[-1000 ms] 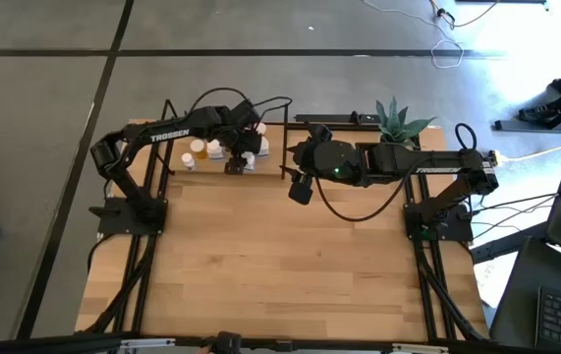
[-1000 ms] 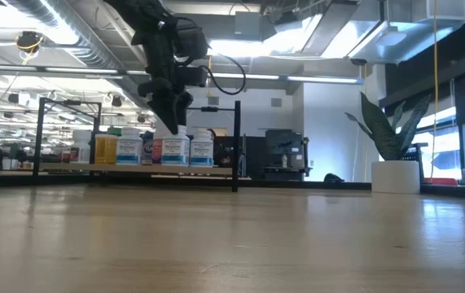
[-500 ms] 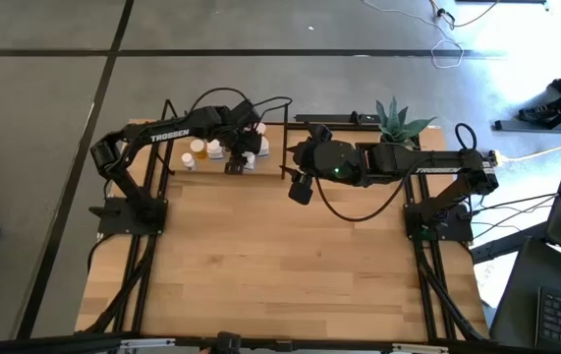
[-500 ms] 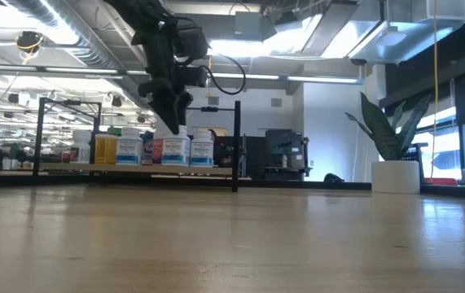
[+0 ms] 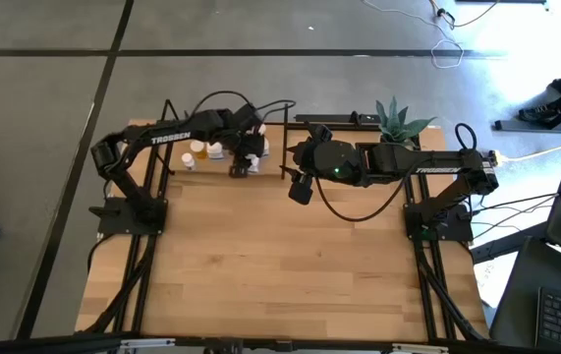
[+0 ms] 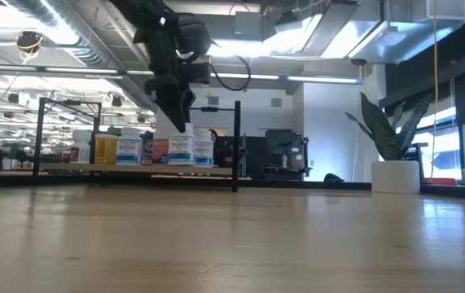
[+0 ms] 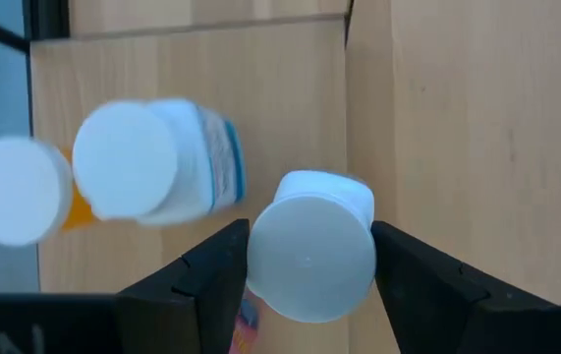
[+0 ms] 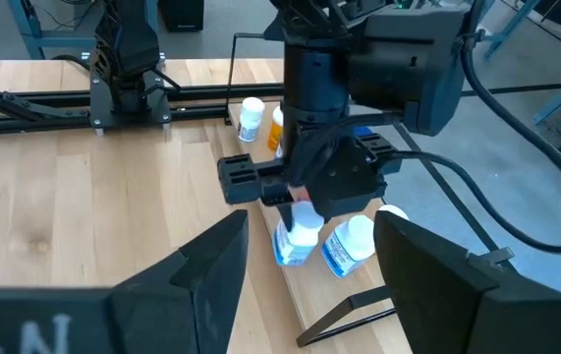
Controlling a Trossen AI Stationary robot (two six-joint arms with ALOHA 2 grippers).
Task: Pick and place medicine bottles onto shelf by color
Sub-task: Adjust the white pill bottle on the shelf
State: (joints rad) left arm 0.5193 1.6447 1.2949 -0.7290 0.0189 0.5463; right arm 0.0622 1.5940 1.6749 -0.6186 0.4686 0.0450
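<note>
- The left gripper (image 7: 309, 258) is over the shelf (image 5: 272, 149) at the far edge of the worktop (image 5: 280, 256), reaching down among the bottles there.
- In the left wrist view its fingers (image 7: 206, 270) stand either side of a white-capped bottle (image 7: 311, 254), right against the cap. They look to be pinching it, though I cannot be sure the hold is firm.
- In the low view that same bottle (image 6: 181, 148) appears a touch higher than its neighbours on the shelf board, so it seems to be just off the board or tilted in the hold.
- Beside it on the shelf stand another white-capped bottle (image 7: 147, 162) and, next to that, an orange one with a white cap (image 7: 20, 192).
- The right wrist view shows further bottles (image 8: 351, 244) close around the left gripper, and two more (image 8: 252, 118) farther along the shelf.
- The right gripper (image 5: 300, 187) hangs over the worktop near the shelf's end, well apart from the bottles; its fingers (image 8: 211, 261) are spread with nothing between them.
- Progress: every bottle I can see is on the shelf and none lies on the open worktop, so the placing looks nearly finished.
- What seems left is moving this bottle to its own colour group; I cannot judge whether the groups are already right.
</note>
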